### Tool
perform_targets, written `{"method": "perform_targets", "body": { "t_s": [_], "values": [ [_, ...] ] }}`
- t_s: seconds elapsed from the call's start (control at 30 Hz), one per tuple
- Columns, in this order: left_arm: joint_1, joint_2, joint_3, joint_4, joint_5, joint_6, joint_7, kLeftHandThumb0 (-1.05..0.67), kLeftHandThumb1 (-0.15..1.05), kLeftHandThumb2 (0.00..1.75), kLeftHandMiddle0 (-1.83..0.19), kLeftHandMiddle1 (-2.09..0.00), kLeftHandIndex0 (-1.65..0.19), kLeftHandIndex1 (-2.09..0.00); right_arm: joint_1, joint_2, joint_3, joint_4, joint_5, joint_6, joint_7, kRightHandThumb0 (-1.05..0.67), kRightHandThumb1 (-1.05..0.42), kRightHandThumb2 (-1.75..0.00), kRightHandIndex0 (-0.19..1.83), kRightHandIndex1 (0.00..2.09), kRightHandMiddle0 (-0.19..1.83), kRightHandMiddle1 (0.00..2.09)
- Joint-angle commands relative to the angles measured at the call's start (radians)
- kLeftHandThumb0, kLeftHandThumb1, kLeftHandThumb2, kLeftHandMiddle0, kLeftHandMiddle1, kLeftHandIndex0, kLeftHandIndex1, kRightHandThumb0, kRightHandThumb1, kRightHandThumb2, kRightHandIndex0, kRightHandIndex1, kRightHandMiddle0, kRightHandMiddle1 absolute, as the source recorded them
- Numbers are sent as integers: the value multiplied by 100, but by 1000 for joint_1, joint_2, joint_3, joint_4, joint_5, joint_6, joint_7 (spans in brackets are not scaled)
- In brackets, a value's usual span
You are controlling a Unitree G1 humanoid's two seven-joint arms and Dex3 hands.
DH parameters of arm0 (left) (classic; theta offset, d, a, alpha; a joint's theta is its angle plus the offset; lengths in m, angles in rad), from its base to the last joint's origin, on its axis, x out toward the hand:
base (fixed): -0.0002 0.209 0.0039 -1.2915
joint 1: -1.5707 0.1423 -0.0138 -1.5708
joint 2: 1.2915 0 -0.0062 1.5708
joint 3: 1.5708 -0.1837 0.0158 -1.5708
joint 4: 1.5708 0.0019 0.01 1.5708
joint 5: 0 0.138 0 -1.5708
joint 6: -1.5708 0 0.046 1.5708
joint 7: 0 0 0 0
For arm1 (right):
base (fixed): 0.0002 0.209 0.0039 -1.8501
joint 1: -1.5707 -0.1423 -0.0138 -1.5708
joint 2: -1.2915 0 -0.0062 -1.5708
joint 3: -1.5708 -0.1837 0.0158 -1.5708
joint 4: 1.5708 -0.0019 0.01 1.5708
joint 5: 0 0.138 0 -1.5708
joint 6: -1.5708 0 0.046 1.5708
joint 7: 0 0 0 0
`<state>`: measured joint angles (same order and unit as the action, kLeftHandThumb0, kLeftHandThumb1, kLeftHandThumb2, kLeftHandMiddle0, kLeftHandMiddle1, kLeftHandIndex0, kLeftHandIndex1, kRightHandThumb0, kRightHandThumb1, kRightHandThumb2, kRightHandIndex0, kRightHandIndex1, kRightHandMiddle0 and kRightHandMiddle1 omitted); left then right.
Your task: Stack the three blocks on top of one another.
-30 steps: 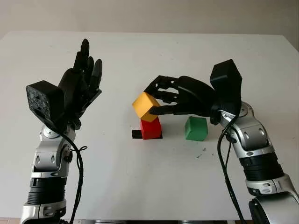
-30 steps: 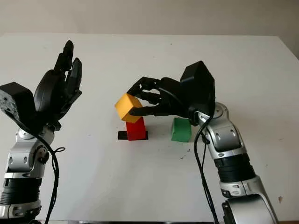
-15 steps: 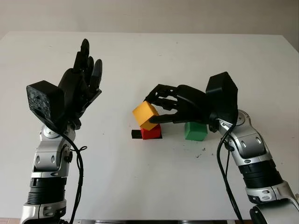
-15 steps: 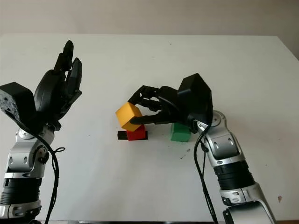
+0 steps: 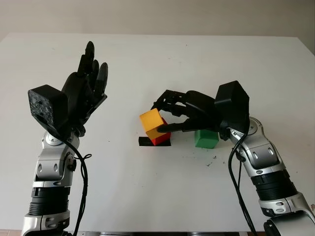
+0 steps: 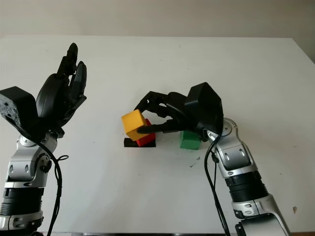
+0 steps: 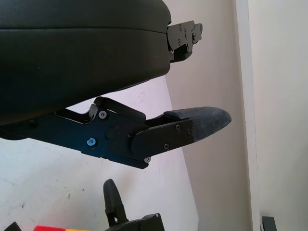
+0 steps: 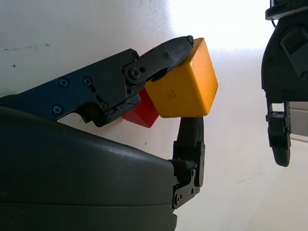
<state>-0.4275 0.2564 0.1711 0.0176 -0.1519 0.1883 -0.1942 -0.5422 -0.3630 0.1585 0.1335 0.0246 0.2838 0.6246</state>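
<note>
My right hand [image 5: 165, 115] is shut on the yellow block [image 5: 153, 121], which sits tilted on the red block [image 5: 160, 139] at the table's middle. In the right wrist view the fingers [image 8: 163, 55] pinch the yellow block [image 8: 185, 84] with the red block [image 8: 140, 110] under it. The red block stands on a small black marker [image 5: 144, 141]. A green block [image 5: 206, 138] sits just right of the red one, partly hidden behind my right hand. My left hand [image 5: 83, 91] is open, raised above the table's left side.
The white table [image 5: 147, 187] has free room in front of and behind the blocks. Its far edge [image 5: 157, 34] meets a pale wall.
My right hand has lowered the yellow block down and slightly left until it meets the red block's top. The left hand has not moved.
</note>
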Motion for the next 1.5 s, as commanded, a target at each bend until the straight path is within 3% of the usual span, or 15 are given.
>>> {"method": "perform_targets", "body": {
  "t_s": [0.0,0.8,1.07,1.47],
  "values": [
    [12,5,3,-4,-4,-4,-2,-70,105,63,19,0,19,0,3,-12,-12,2,-2,-29,-2,-47,-96,-6,18,5,27,157],
    [13,7,4,-5,-4,-4,-6,-71,105,63,19,0,19,0,-52,-26,-40,64,-7,-82,15,-47,-99,-5,18,6,20,159],
    [14,7,4,-10,-4,0,-5,-70,105,64,19,0,19,0,-61,-44,-20,62,-25,-63,61,-51,-95,-5,13,4,14,115],
    [18,6,3,-7,0,-13,-6,-70,105,64,19,0,19,0,-67,-57,-1,61,-54,-67,80,-59,-92,-5,7,3,7,99]
  ]
}}
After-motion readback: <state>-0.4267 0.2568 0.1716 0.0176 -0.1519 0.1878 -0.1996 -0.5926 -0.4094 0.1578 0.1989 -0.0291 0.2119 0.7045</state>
